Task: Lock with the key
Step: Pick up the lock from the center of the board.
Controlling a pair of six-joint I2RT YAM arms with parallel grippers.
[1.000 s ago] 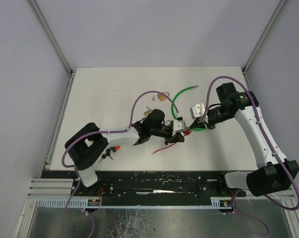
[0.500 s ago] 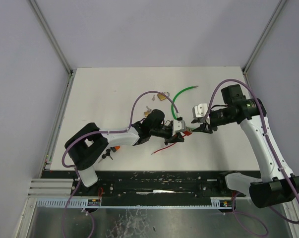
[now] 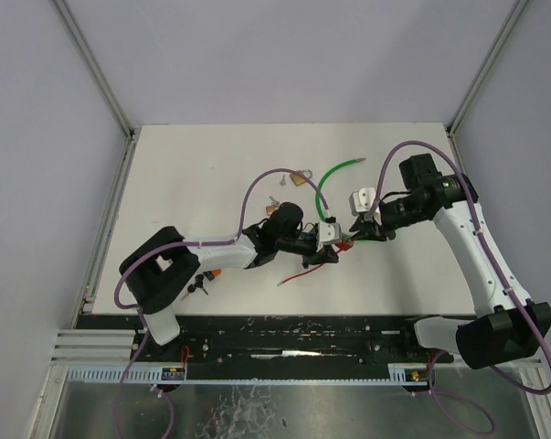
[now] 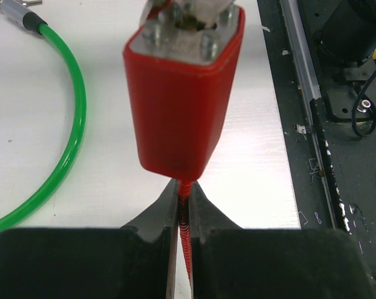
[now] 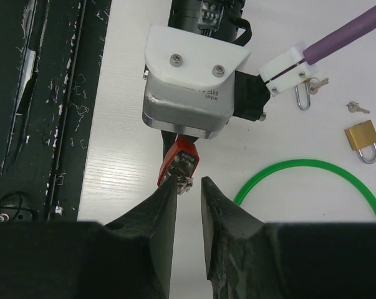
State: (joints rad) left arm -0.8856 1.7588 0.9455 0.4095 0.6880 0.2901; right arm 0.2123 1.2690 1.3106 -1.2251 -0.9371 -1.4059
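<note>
— Where's the lock [image 4: 181, 106]?

— Straight ahead of the left end effector [image 4: 183, 188]. Its jaws are pinched tight on the red cord [image 4: 186, 243] that runs out of the lock's near end. The red body sits just past the fingertips, with its far end pointing away from them.

— And the other arm?

— The right end effector [image 5: 188, 185] meets the lock at that far end. Its fingers are only a narrow gap apart. A small metal piece [image 5: 183, 180] at the lock's tip sits in that gap, against one finger. Whether it is really pinched, I cannot tell.

— So both are at the same thing?

— Yes, nearly tip to tip, with the lock between them.

— Anything else nearby?

— A green loop [image 4: 75, 124] lies on the bench [image 5: 125, 156], curving past one side of the left end effector. Beyond that loop, well off to the side of the right end effector, are a brass padlock [image 5: 362, 138] and a loose key [image 5: 357, 107].
</note>
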